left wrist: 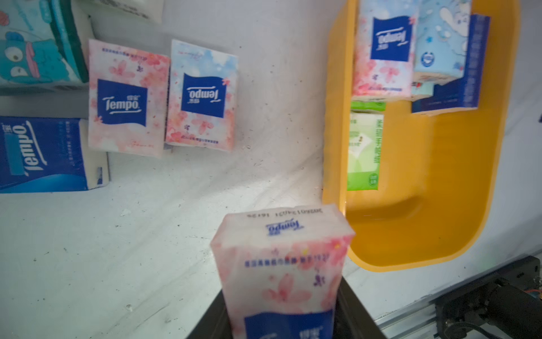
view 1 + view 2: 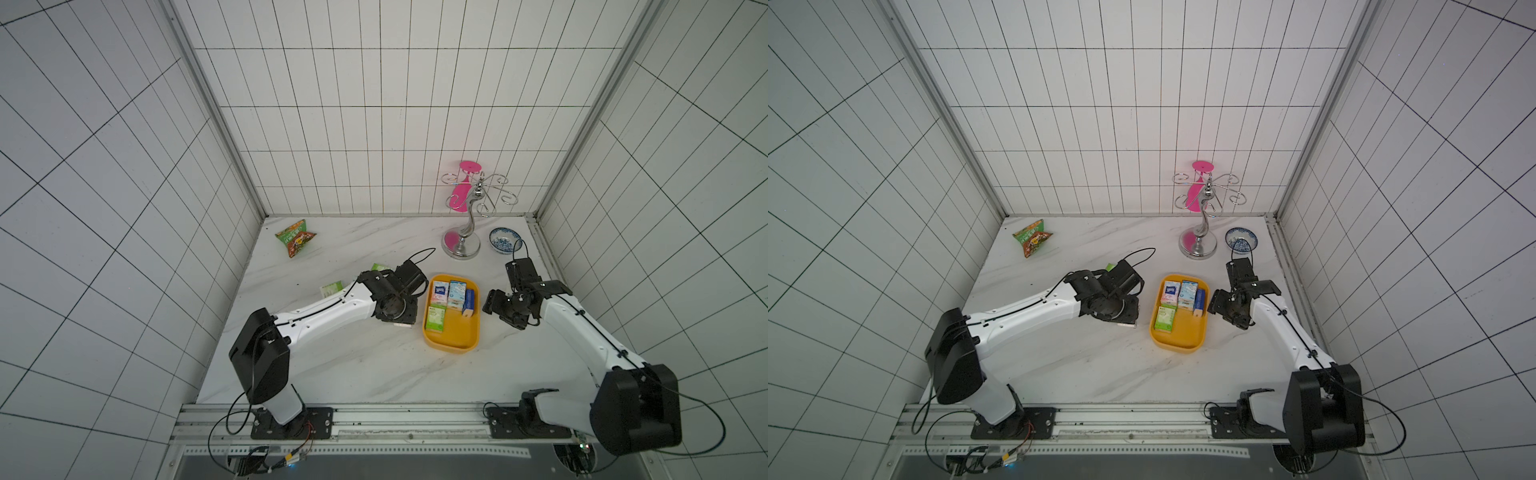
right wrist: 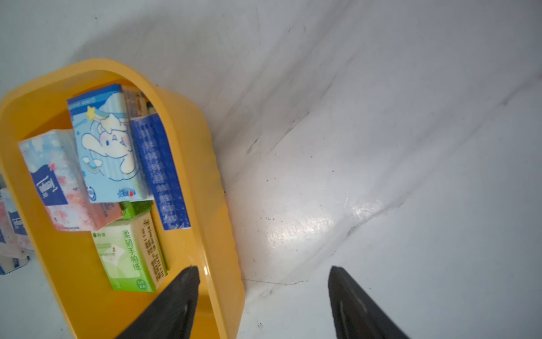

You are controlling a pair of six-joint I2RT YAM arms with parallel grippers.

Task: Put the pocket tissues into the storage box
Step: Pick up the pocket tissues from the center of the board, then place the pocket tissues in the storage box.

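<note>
Tissue packets (image 1: pixel 126 99) are lying loose on the tabletop (image 1: pixel 146 249) beside the yellow box (image 1: pixel 440 205). Several more are sitting inside it: a pink one, a pale blue cartoon one, a dark blue one standing on its edge, and green ones.

The left arm (image 2: pixel 324 309) is gripping a pink flowered packet (image 1: pixel 281 273), its jaws closing on the packet's lower end. The packet is pointing toward the box from just outside its rim, not yet over it. It is hanging clear of the tabletop.

The right arm (image 2: pixel 569 316) is hovering at the box's right side. Its jaws are standing wide apart and holding nothing, and in its wrist view one of them is showing in front of the rim.

These packets are probably weighing very little and giving under pressure, since they look like soft paper in slick film. A hard squeeze is likely just crumpling them, and a light one is risking a slip. Pinching across the flat faces near the middle looks safest. Held by one end, as here, the packet may be swinging or tilting on the way over the rim.
</note>
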